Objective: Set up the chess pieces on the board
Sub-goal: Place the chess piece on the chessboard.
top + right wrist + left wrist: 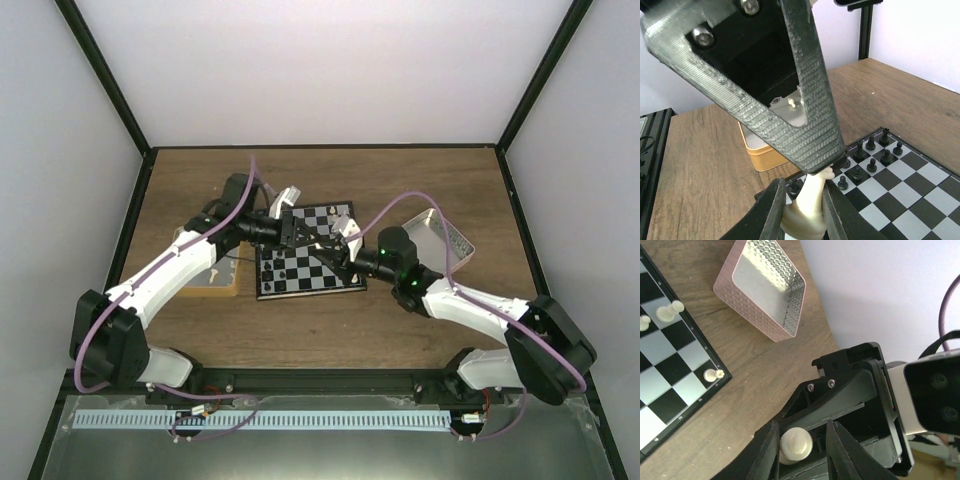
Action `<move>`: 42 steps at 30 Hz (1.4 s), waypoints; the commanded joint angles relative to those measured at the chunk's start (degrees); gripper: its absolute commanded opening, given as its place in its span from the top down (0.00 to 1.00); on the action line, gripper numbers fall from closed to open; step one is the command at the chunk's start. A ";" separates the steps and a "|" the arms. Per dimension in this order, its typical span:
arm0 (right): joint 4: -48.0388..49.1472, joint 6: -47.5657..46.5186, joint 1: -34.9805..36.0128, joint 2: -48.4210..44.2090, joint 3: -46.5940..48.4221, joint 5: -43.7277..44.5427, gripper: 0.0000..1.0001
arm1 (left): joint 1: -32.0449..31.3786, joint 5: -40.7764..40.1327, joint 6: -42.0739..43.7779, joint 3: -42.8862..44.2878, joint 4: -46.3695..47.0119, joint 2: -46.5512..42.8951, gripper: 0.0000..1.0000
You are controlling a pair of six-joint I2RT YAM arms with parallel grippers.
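The board lies mid-table, with black pieces along one side and a few white pieces near the opposite edge. Both grippers meet just above it. My right gripper is shut on a cream chess piece, holding it by its body. In the right wrist view the gripper has the left gripper's finger touching the piece's top. My left gripper is open. In the left wrist view the piece rests against one finger, with a gap to the other.
A tan tray stands left of the board, also in the right wrist view. A pink tray stands to the right, empty in the left wrist view. Bare wooden table lies around them.
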 commanded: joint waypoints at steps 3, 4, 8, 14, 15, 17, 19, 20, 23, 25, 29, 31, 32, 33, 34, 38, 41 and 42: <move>0.03 -2.46 -0.28 -1.57 -0.05 -0.11 0.80 | 0.13 2.35 0.68 0.78 0.57 0.58 0.87; -0.40 -1.78 -0.26 -1.46 0.17 0.52 0.72 | 0.17 1.95 0.80 0.77 0.62 0.61 0.89; -2.88 2.64 -0.25 -1.75 1.17 3.01 0.34 | 0.08 -7.02 2.04 0.67 0.40 -0.53 0.92; -1.80 11.22 -0.25 -8.57 -5.76 13.57 0.20 | -2.07 -30.17 3.83 -2.72 4.06 -2.80 0.92; -2.53 12.81 -0.28 -10.14 -6.62 15.91 0.20 | -3.15 -34.74 4.37 -3.32 4.74 -2.71 0.92; -5.27 16.66 -0.25 -13.00 -7.57 21.86 0.20 | -5.35 -41.69 6.48 -4.30 5.69 -0.97 0.91; -8.79 20.71 -0.27 -15.33 -7.69 27.46 0.20 | -7.11 -48.70 7.61 -3.25 4.48 2.61 0.91; -10.50 22.15 -0.26 -16.22 -7.69 29.93 0.20 | -8.10 -51.22 8.41 -2.53 3.89 4.71 0.91; -14.50 25.54 -0.25 -18.72 -7.71 36.90 0.19 | -10.92 -56.97 10.08 -2.14 5.05 9.76 0.91; -16.02 26.81 -0.27 -20.05 -7.59 39.84 0.19 | -12.37 -59.45 10.76 -2.34 6.42 12.45 0.92; -17.66 27.24 -0.25 -20.60 -7.18 41.97 0.17 | -13.87 -62.32 11.79 -3.03 8.95 16.06 0.91; -18.16 27.43 -0.25 -20.11 -6.86 42.08 0.17 | -14.28 -62.29 11.99 -3.28 9.75 17.00 0.89; -18.50 27.54 -0.25 -19.79 -6.57 42.10 0.17 | -14.45 -61.98 12.16 -3.41 10.10 17.37 0.87; -18.73 27.75 -0.25 -19.49 -6.42 42.06 0.17 | -14.55 -61.86 12.20 -3.43 10.19 17.56 0.82; -19.03 27.88 -0.25 -19.20 -6.18 42.11 0.17 | -14.63 -61.69 12.19 -3.47 10.12 17.57 0.77; -19.55 28.47 -0.26 -18.40 -5.75 42.30 0.17 | -14.66 -60.60 11.12 -2.36 7.24 17.01 0.59; -19.70 28.65 -0.25 -17.96 -5.61 42.27 0.16 | -14.37 -60.38 9.78 0.72 1.56 18.34 0.57; -19.69 28.72 -0.25 -17.79 -5.57 42.30 0.17 | -14.26 -59.84 9.44 1.81 -0.32 18.96 0.57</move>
